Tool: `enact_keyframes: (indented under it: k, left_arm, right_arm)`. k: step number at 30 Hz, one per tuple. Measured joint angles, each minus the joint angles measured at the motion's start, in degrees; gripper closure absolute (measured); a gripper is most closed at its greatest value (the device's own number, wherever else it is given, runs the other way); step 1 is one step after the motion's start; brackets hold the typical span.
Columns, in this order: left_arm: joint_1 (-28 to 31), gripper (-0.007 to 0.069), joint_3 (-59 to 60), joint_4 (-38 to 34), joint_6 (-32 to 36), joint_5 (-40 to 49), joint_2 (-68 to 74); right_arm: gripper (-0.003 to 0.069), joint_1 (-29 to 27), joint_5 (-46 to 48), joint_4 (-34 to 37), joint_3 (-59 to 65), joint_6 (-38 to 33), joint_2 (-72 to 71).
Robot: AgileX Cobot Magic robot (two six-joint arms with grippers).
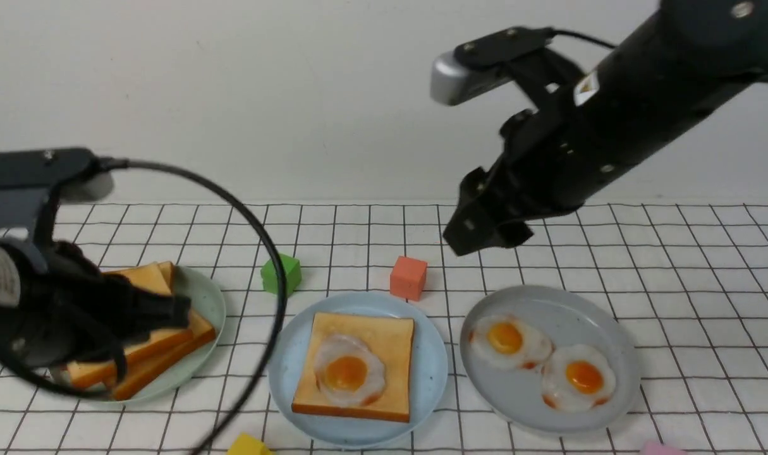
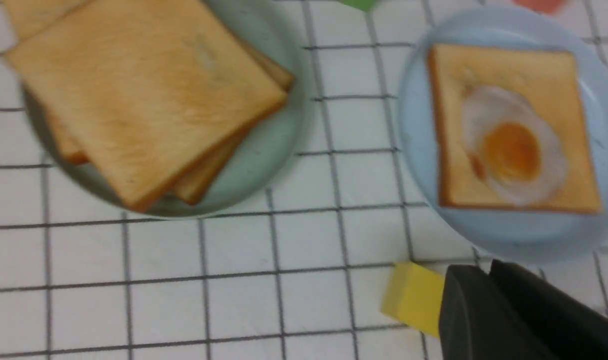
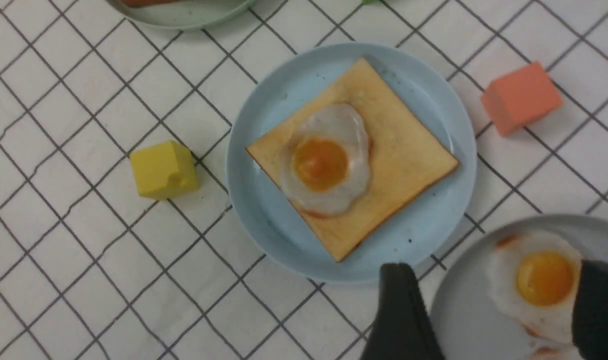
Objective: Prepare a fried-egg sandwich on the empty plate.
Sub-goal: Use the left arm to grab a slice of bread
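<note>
Fried-egg sandwich makings, a toast slice [image 1: 390, 360] topped by an egg [image 1: 347, 373], are seen on the light-blue plate [image 1: 431, 379], to the right of the left gripper [image 2: 484, 271] and below and left of the right gripper [image 3: 491, 272]. The left jaws are brought together on nothing; the right are spread wide, gripping nothing. For the likely next step, fetching a lid slice, the loose toast [image 2: 148, 100] is better reached by the left gripper, being nearer; its edges are set aslant to the cloth's grid, so jaw alignment should be matched to them.
</note>
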Motion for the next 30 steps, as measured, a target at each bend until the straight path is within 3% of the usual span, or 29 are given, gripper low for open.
enact_keyframes:
  k: [7,10,13,19,30]
  left_arm:
    - [23.38,0.0531,-5.74,-14.45,2.65,1.16,8.94]
    - [30.54,0.0473,-5.79,-18.51,4.46,1.16,12.01]
    - [36.62,0.0357,-5.96,-21.03,6.68,0.93,16.32]
    - [38.32,0.0218,-5.96,-24.74,13.49,-3.11,24.2]
    - [38.32,0.02,-6.07,-34.86,23.48,-7.43,33.35]
  right_arm:
    - [0.0199,0.0,-1.91,9.84,10.74,-4.83,-10.85]
    - [0.0199,0.0,-2.25,14.91,14.95,-9.28,-12.56]
    - [0.0199,0.0,-2.84,21.87,18.59,-16.69,-12.85]
    - [0.0199,0.0,-5.74,29.01,20.11,-27.41,-12.85]
    - [0.0199,0.0,-8.3,29.33,20.23,-28.74,-12.85]
